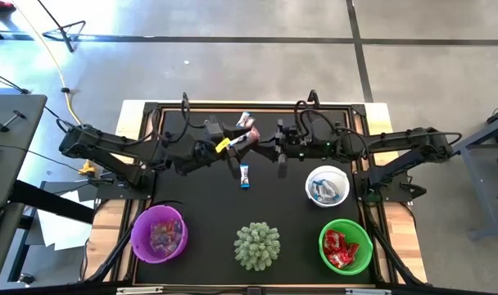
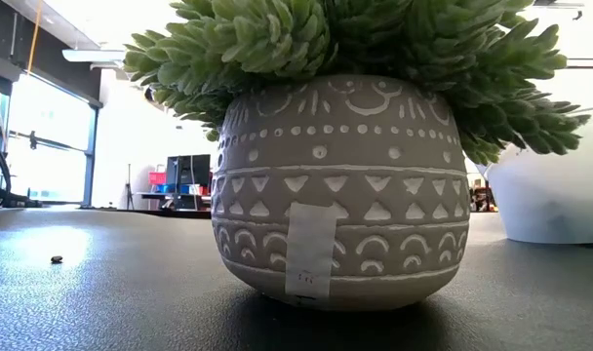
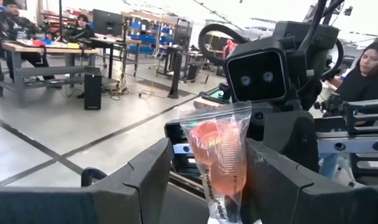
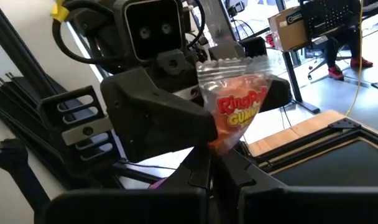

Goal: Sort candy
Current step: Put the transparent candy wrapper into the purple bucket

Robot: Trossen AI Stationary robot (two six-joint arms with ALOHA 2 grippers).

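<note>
Clear crinkly film, orange-pink gummy inside: one candy packet (image 3: 219, 155) is up in the air over the far middle of the table (image 1: 200, 197), between the two arms.

- left gripper (image 3: 207, 152): fingers wide apart, one either side of the packet, visible gap on both sides. Not gripping.
- right gripper (image 4: 209, 165): fingers together, pinched on the packet's lower edge as far as I can tell. Packet stands up from that pinch with its sealed top free.
- Looks like mid-handover, right to left.

Handling, my read:
- Very light, weight is no issue.
- Film is slick and floppy. It bends away from a pad that comes in off-centre.
- Gummy is soft, so a firm squeeze deforms it but shouldn't break it.
- Best hold is across the bulge in the middle, flat faces to the pads. Sealed edges are thin and could slide out.
- Left should close fully before right lets go, otherwise it drops.

On the table, left to right:
- purple bowl (image 1: 136, 223), near left, mixed sweets inside.
- two loose blue-and-white pieces mid-table, one near the far edge (image 1: 246, 120), one nearer the arms' gap (image 1: 245, 175).
- spiky green plant (image 1: 257, 246), near middle. Not candy.
- white bowl (image 1: 327, 169), blue-and-white sweets.
- green bowl (image 1: 321, 246), red sweets.
</note>
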